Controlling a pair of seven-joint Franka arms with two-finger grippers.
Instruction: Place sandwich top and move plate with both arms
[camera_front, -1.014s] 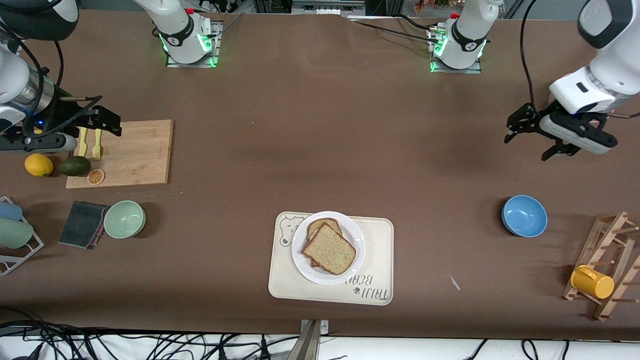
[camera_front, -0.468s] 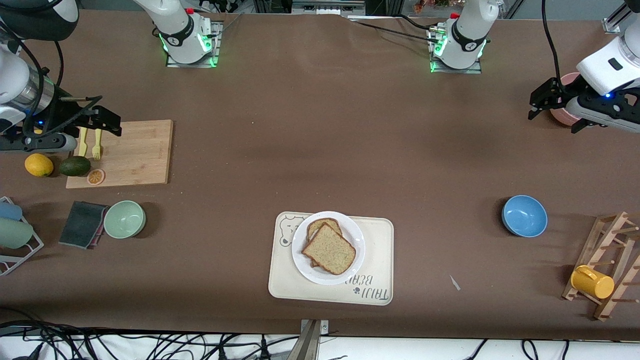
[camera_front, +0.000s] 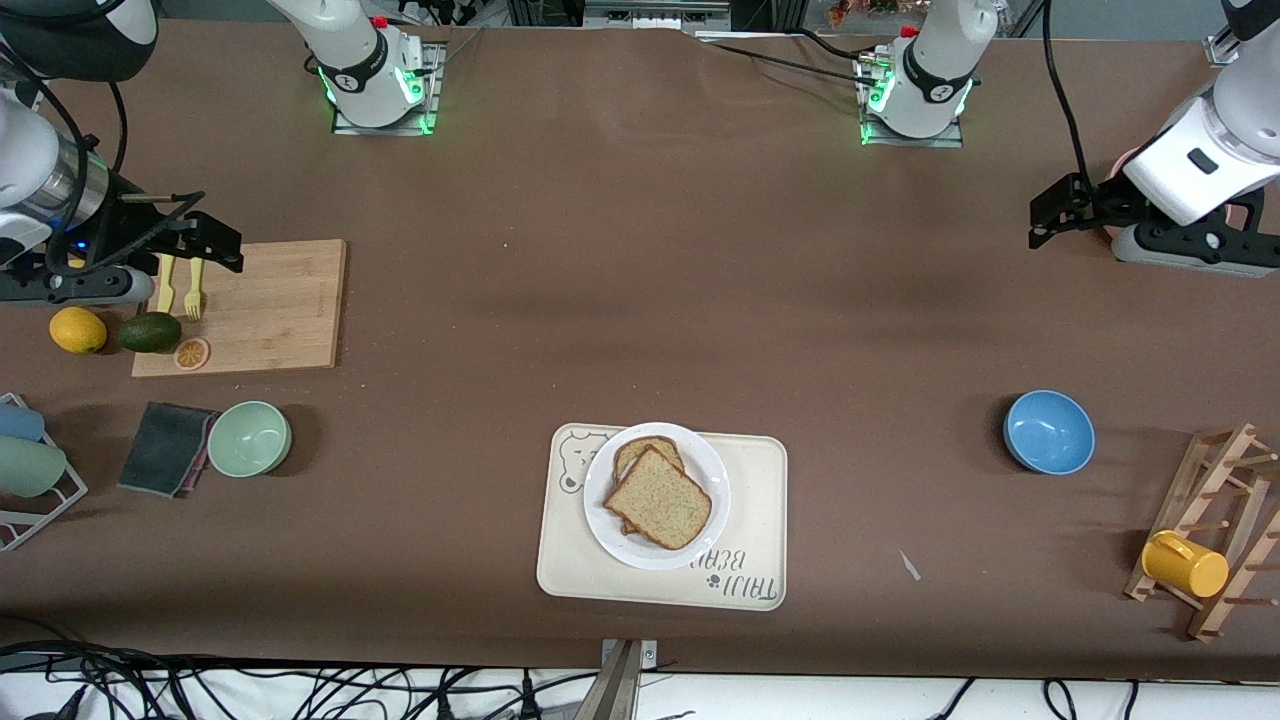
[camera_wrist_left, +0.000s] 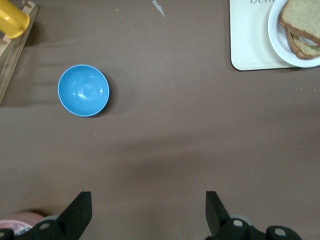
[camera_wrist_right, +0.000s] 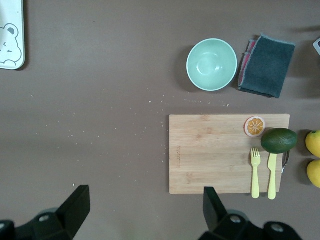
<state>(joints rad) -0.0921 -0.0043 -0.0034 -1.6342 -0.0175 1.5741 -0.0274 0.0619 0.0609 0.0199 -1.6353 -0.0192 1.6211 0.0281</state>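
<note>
Now the sandwich top (camera_front: 658, 498), a plain brown slice, is lying on another slice on the white plate (camera_front: 706, 470), low in the middle of the front view. The plate is sitting on the cream bear tray (camera_front: 760, 500), so the bread part of the job looks done, and the plate looks ready to be carried. Nothing is touching it.

The left gripper (camera_front: 1075, 205) is hanging at the upper right of the frame, over bare table and just beside a pink thing that is mostly hidden by the arm. Its jaws are standing wide open and holding nothing. In the left wrist view the blue bowl (camera_wrist_left: 83, 90) and a corner of the tray are showing, well apart from the gripper.

The right gripper (camera_front: 200, 235) is waiting at the upper left of the frame, over the edge of the wooden cutting board (camera_front: 270, 305) near the yellow fork (camera_front: 194, 290). It is open and empty too.

Compared with half a second ago, the left gripper is sitting a little more toward the middle of the frame and a bit lower. A second ago it was lower still. The right gripper, plate and bread are just where they were.
</note>
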